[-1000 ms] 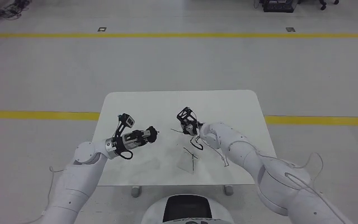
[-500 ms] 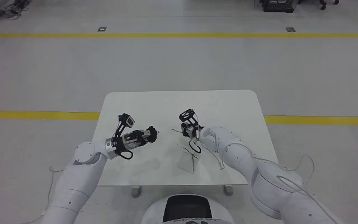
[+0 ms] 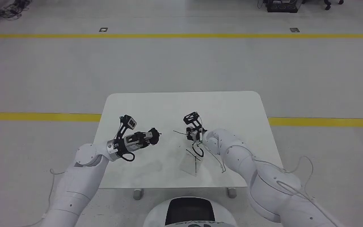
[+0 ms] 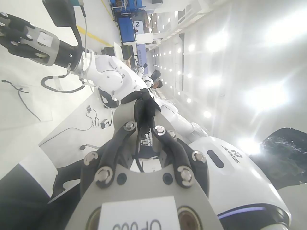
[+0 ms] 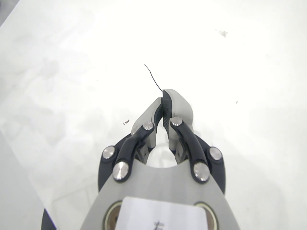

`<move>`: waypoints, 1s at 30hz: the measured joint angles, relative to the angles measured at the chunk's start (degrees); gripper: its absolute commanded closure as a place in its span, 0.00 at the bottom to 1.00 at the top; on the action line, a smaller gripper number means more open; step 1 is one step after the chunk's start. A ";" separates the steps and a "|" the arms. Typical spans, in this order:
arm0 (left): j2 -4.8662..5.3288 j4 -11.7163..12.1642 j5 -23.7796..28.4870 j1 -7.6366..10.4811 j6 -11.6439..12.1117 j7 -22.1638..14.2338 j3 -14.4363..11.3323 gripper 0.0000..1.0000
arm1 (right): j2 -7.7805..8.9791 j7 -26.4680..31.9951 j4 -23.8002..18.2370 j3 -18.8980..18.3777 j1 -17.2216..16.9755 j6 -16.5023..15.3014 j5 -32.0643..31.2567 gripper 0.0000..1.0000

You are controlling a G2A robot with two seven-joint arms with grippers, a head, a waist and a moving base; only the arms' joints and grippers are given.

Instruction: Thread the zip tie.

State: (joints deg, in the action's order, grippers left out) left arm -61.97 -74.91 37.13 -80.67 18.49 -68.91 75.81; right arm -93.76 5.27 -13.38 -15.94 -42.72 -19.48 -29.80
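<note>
The right tool (image 5: 162, 101) is gripping the zip tie (image 5: 151, 76) with its pads pressed fully together. Only a thin, slightly curved tip of the strap is poking out past them, above the white worktop (image 3: 227, 108). The left tool (image 3: 157, 135) is hovering near that tip but apart from it, facing it. Its fingers are closed on a black piece (image 4: 144, 98), with a thin black strand running back between them (probably the head end to be threaded, though I cannot tell for sure).

The main risk, as I am reading it, is coming from the free tip. It is slender and bowed, so it is likely to be flexing aside or sliding past the opening if the two tools are meeting even slightly off line. Any slot in the black piece is sitting hidden between the left pads, so the approach angle is being judged nearly blind. Pushing harder is risking the strap buckling, or slipping back through the right pads. A twist in either wrist could be presenting the strap the wrong way round.

More black ties (image 3: 195, 154) are lying on a clear sheet (image 3: 186, 165) near the right tool, on the robot's side of it. A low pass there is risking snagging or sweeping them.
</note>
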 measured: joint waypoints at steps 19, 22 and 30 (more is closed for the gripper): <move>0.00 0.00 0.00 0.00 0.00 0.00 0.00 1.00 | -2.00 3.09 3.60 -1.98 0.46 0.00 0.13 1.00; 0.00 0.00 0.00 0.00 0.00 0.00 0.00 1.00 | -2.20 3.20 3.87 -2.26 0.50 0.00 -0.20 1.00; 0.00 0.00 0.00 0.00 0.00 0.00 0.00 1.00 | -1.61 -2.15 2.39 -1.85 0.26 0.00 -3.52 1.00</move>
State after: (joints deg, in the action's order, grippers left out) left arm -61.97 -74.91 37.13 -80.67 18.49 -68.91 75.81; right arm -95.37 3.13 -10.99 -17.80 -42.46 -19.48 -33.32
